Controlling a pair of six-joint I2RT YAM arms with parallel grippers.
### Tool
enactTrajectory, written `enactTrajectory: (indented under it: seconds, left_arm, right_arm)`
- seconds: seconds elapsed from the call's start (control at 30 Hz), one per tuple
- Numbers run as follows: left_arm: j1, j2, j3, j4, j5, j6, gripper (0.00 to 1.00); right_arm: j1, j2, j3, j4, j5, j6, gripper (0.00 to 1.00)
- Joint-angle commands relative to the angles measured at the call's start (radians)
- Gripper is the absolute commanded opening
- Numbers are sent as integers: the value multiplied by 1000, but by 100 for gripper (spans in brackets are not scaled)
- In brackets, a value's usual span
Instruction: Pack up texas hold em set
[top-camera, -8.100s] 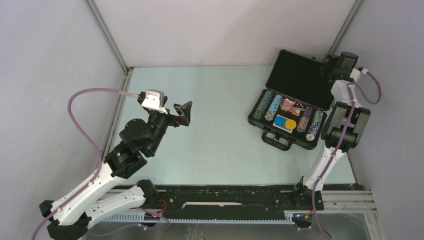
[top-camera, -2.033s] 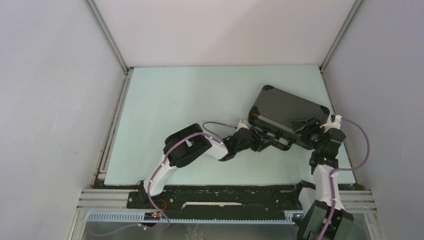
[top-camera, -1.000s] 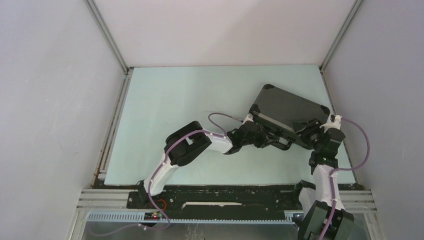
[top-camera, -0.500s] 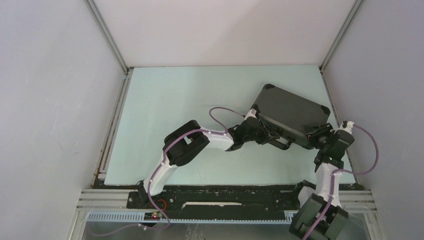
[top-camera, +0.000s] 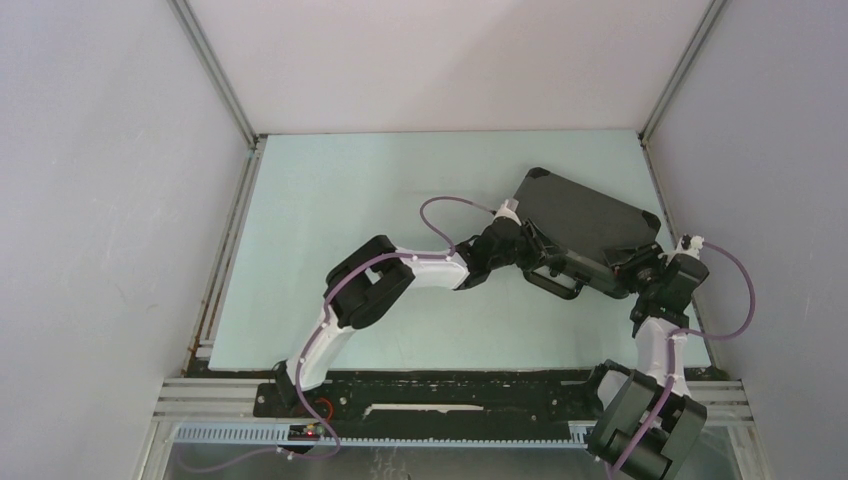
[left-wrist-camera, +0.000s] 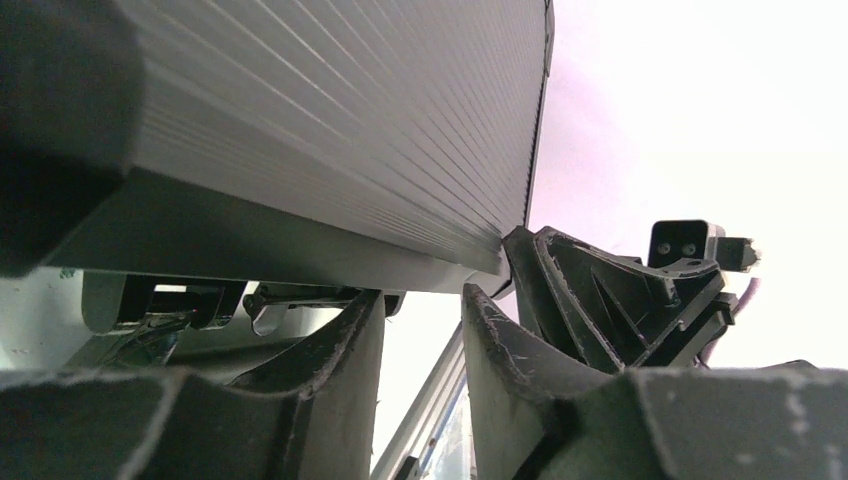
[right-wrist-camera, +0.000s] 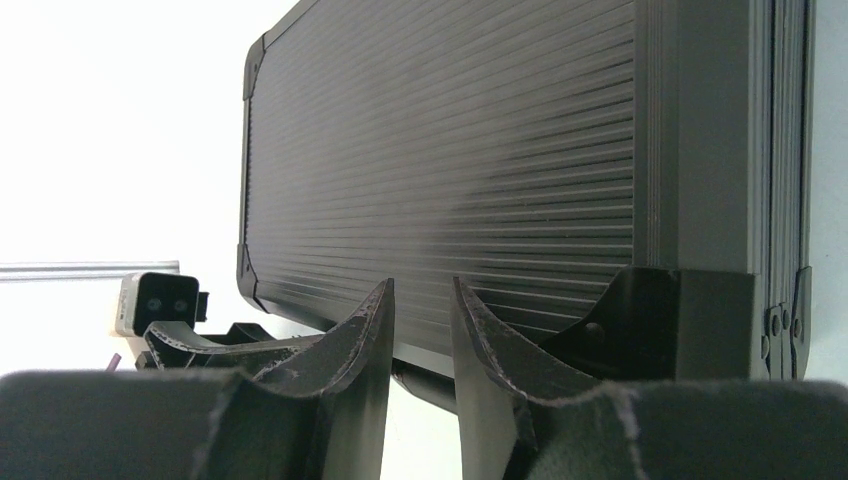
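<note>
Shut briefcase (top-camera: 585, 215) with handle (top-camera: 553, 283) from above, wrist views reveal left pincer (left-wrist-camera: 422, 295), right pincer (right-wrist-camera: 421, 285) narrowly parted

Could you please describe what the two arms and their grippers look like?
Both the left arm and right arm have white links with bulky black joints, each trailed by a looping purple cable. The left gripper and right gripper have curved black fingers with scuffed, whitish edges.

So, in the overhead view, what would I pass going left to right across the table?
The left arm's bent elbow → left gripper → closed black briefcase → right gripper. The case's handle overlaps the case, so I've left it out.
</note>
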Motion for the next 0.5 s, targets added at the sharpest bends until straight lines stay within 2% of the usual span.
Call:
enactTrajectory:
  seconds: [0.0, 0.2, 0.27, 0.37, 0.47]
  left_arm:
    - [11, -49, 65, 41, -33, 72, 42]
    - [10, -235, -80, -13, -41, 317, 64]
    - [14, -296, -90, -72, -21, 416, 68]
    - [35, -332, -65, -139, 46, 512, 62]
    - [75, -305, -9, -153, 119, 528, 56]
  right_arm:
    - [15, 11, -47, -207, 45, -60, 37]
    - [23, -1, -44, -214, 54, -62, 37]
    - [23, 0, -45, -214, 57, -62, 37]
    - [25, -3, -44, -217, 59, -62, 37]
    - [25, -12, -44, -223, 59, -67, 37]
